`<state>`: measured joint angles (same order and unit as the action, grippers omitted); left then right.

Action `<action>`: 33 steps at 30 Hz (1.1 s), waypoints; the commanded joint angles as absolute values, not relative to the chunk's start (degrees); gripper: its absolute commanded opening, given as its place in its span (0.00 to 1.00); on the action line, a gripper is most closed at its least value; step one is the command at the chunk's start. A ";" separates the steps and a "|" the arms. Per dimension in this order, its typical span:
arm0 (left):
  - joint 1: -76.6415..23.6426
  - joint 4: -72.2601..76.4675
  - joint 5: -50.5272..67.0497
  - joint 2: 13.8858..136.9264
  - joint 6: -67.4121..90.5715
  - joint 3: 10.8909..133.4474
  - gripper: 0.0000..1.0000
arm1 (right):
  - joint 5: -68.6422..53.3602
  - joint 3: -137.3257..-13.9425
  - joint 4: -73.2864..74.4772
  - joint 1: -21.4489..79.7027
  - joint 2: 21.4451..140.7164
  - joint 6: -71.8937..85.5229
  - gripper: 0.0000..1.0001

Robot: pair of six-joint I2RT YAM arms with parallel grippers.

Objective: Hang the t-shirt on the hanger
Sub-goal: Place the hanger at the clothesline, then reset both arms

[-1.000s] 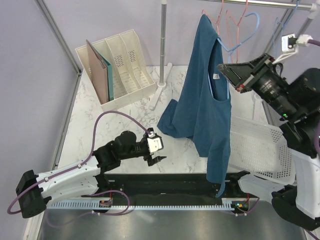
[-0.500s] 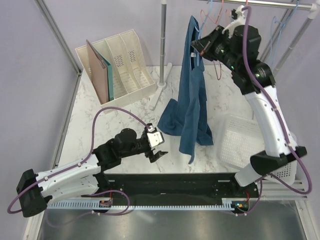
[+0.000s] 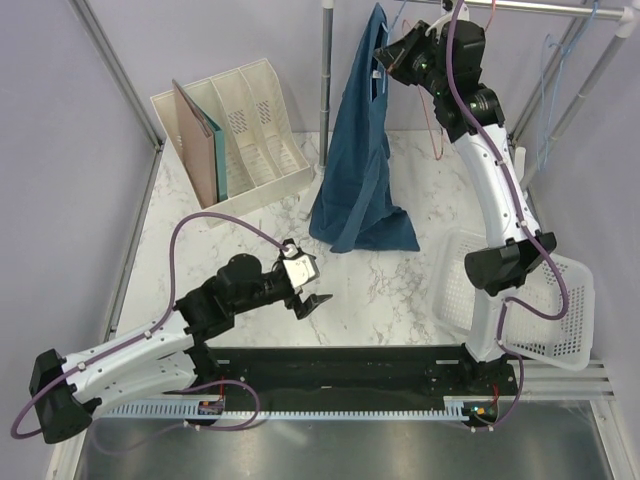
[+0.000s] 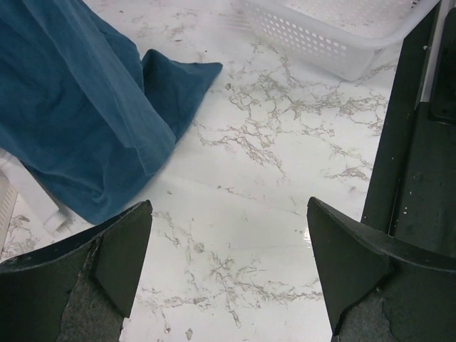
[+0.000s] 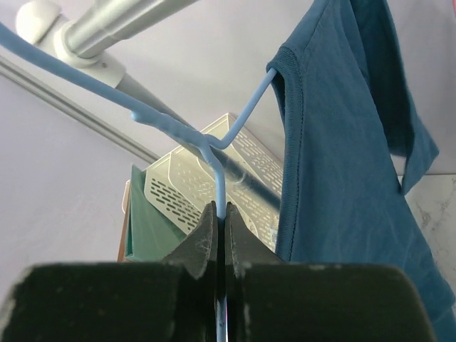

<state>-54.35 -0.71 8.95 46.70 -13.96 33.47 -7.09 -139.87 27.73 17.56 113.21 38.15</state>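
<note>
Left of centre in the overhead view, the left gripper [image 3: 312, 300] hovers low over the marble table [image 3: 180, 240], fingers spread wide and holding nothing. Its wrist camera shows only bare marble between them. Beyond lies the pooled hem of the t-shirt [image 4: 78, 107], a detail the overhead view gives less plainly. A white file rack [image 3: 250, 130] stands behind. At centre the shirt hangs tall beside the rail's upright post [image 3: 327, 90]. The raised right gripper [image 3: 385, 58] is at its top. Only the right wrist view shows those jaws pressed together on the hanger [image 5: 214, 146], one wire arm entering the shirt. A white basket [image 3: 540, 300] sits far right.
</note>
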 commanded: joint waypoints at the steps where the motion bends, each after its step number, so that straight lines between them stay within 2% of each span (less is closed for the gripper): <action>1: -53.88 0.35 8.44 45.09 -12.92 33.49 0.96 | -10.11 -142.30 20.22 17.23 113.81 38.94 0.00; 12: -52.56 -1.58 7.74 45.09 -12.13 33.22 0.96 | -10.19 -140.02 19.51 16.79 116.28 37.53 0.02; 15: -51.59 -2.28 7.91 45.00 -11.08 33.49 0.97 | -10.37 -136.16 19.16 16.79 114.79 36.91 0.20; 16: -51.33 -2.63 8.00 45.00 -10.64 33.66 0.97 | -10.72 -135.27 18.73 16.79 113.57 36.65 0.37; 17: -50.72 -2.81 8.09 45.00 -10.55 33.75 0.97 | -10.90 -134.39 18.63 16.70 112.86 36.48 0.40; 18: -50.28 -2.99 8.17 44.91 -10.37 34.10 0.98 | -11.25 -132.73 18.55 16.79 112.16 36.21 0.51; 20: -48.70 -3.69 8.78 44.91 -9.58 34.54 0.99 | -12.48 -130.88 18.28 16.79 109.61 36.12 0.63; 24: -44.48 -7.20 12.20 45.09 -6.52 38.22 0.99 | -14.41 -123.25 17.75 17.40 103.02 34.72 0.94; 26: -40.97 -10.10 13.62 45.17 -5.02 39.89 0.99 | -14.24 -119.90 17.58 17.58 98.02 33.41 0.98; 33: -29.81 -21.77 16.18 48.15 -0.53 50.78 0.99 | -8.62 -105.05 20.56 17.67 81.24 22.34 0.98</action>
<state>-33.85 -14.00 14.06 45.91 -5.50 43.33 -11.70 -109.56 21.08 17.45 90.06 30.20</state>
